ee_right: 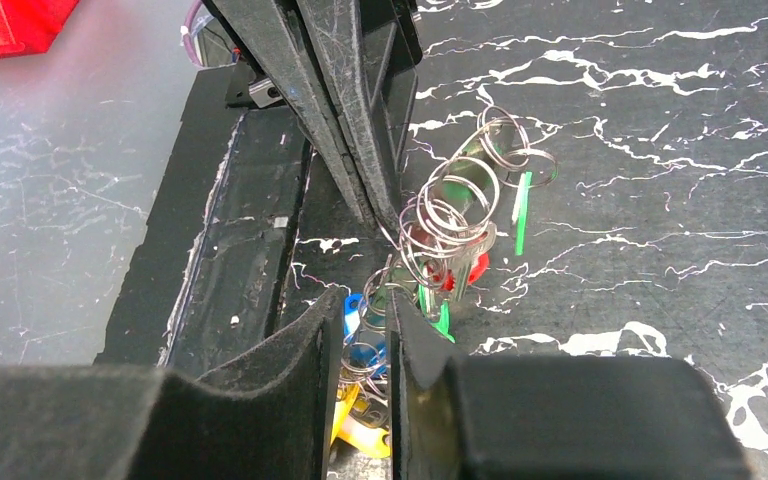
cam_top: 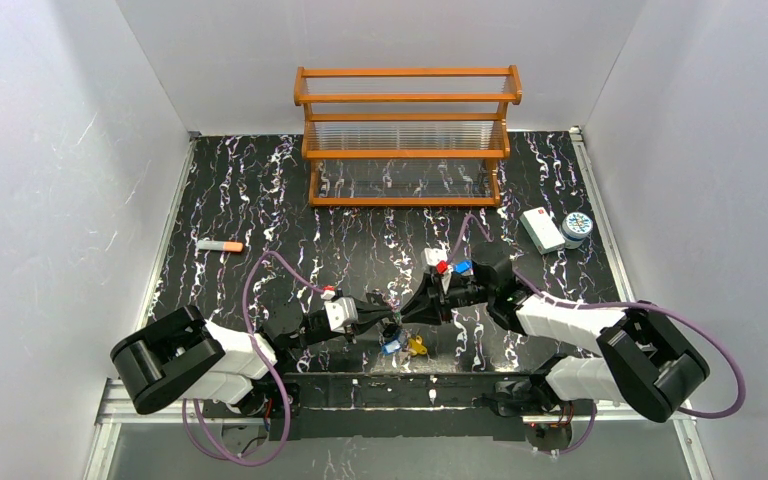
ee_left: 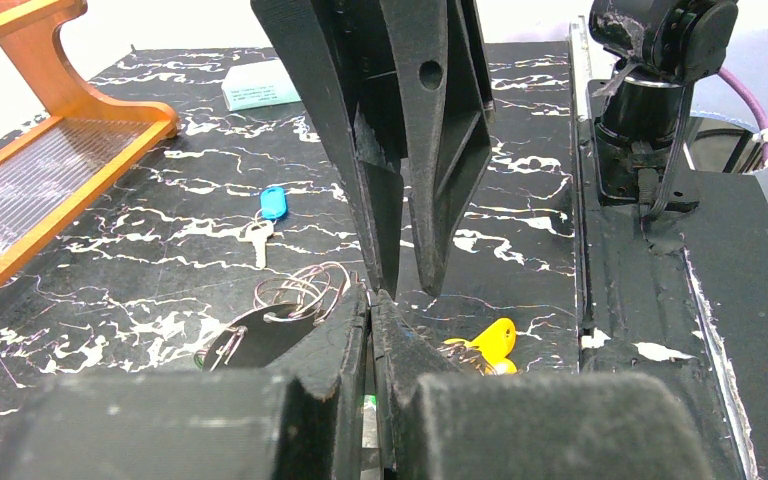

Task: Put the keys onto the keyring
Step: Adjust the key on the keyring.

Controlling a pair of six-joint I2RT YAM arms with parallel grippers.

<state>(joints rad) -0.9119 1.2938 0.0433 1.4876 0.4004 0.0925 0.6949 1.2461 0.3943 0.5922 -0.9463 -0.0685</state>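
Observation:
My left gripper is shut on the keyring, a tangle of thin silver wire loops well above the table at the front centre. Green and red keys hang in that tangle. My right gripper meets the left gripper tip to tip, its fingers a narrow gap apart and some wire loops lying in the gap. Under the tips a blue key and a yellow key lie on the table. In the left wrist view another blue key lies farther out.
An orange wooden rack stands at the back. A white box and a round patterned tin sit at the right. An orange-tipped grey stick lies at the left. White walls close in the black marbled table.

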